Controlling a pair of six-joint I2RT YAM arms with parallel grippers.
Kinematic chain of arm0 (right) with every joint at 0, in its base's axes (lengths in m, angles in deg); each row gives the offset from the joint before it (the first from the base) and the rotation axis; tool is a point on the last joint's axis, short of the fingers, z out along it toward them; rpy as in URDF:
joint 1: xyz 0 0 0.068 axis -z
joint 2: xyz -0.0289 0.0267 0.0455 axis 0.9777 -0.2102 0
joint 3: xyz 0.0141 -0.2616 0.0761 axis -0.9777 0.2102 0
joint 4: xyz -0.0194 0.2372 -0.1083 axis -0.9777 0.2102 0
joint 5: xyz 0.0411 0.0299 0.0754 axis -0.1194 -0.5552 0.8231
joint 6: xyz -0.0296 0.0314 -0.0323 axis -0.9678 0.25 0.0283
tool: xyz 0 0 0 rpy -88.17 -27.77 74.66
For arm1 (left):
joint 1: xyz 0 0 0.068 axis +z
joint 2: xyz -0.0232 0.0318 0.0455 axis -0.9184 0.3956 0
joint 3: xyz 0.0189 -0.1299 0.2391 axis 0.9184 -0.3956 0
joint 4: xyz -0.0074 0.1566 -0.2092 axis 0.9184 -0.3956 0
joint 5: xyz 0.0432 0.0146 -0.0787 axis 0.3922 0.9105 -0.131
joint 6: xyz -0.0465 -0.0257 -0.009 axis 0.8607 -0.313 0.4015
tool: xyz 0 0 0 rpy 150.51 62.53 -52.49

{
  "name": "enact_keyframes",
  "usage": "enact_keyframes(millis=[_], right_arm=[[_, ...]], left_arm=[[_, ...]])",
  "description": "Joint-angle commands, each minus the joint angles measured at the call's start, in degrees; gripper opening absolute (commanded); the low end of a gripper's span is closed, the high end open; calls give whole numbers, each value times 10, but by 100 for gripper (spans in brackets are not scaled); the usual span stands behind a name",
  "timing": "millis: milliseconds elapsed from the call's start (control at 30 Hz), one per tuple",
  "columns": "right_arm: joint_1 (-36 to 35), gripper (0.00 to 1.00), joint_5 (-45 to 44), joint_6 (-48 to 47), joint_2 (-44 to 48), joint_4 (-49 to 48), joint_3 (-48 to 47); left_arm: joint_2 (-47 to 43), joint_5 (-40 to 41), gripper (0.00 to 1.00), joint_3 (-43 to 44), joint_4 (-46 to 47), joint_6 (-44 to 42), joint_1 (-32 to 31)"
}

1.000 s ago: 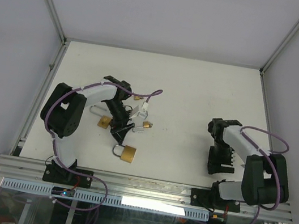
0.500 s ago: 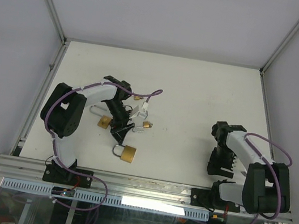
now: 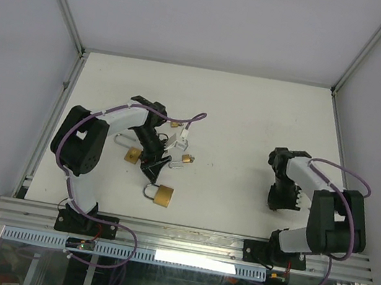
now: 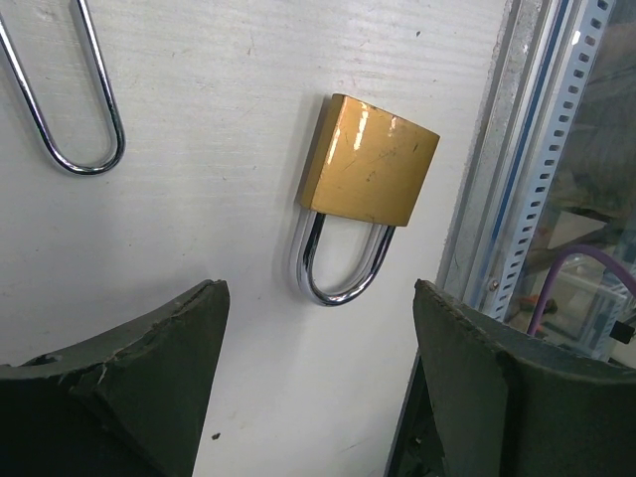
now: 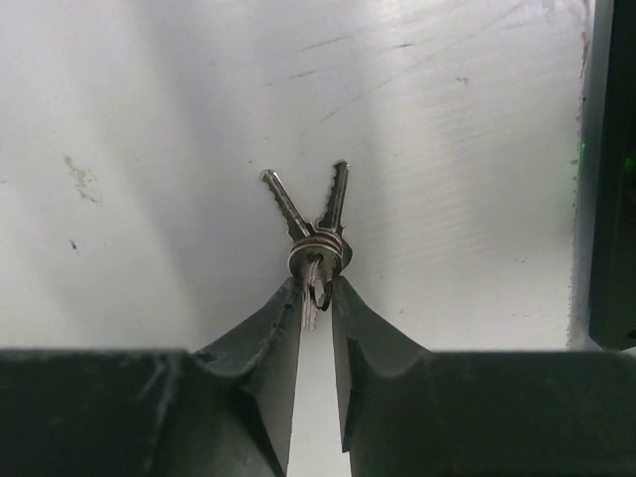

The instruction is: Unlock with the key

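Left to right. The left gripper (image 4: 316, 298) has its two dark fingers (image 4: 149, 383) spread wide apart, holding nothing. A rectangular brass padlock (image 4: 370, 159) with a silver steel shackle lies flat on the white table (image 4: 199, 70) just ahead of the tips. Its long axis runs nearly straight out from the gap between the fingers, leaning slightly. The shackle bow points back toward the fingers and lies between the tips, touching neither, while the body sits on the far side. Ahead of the left finger lies a long silver shackle loop (image 4: 87, 169), well apart from the tips, its lock body out of the frame. In the overhead view two smaller brass padlocks (image 3: 132, 155) lie on either side of this gripper. The right gripper (image 5: 316, 288) has its fingers (image 5: 263, 358) pressed almost together, closing on the small ring that joins two silver keys (image 5: 313, 219). Both blades point away from the fingers and fan into a narrow V, one leaning left, the other slightly right, just above the table surface. Whether they touch it cannot be told.
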Motion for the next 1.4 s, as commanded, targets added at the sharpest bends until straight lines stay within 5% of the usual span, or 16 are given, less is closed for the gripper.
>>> enact_keyframes(millis=[0,767,967,1100,1367], right_arm=[[-9,20,-13,-21,-83,-87,-13],[-241,12,81,-119,-329,-112,-320],[-263,42,33,-259,-346,-78,-404],[-266,57,21,-300,-295,-85,-355],[-266,61,35,-511,-165,-224,-328]], left_arm=[[-24,-15,76,20,3,-16,7],[-23,-12,77,37,0,-14,25],[-26,-12,77,40,-4,-14,26],[-25,-17,77,41,-4,-15,27],[-13,-25,77,54,-9,-16,27]])
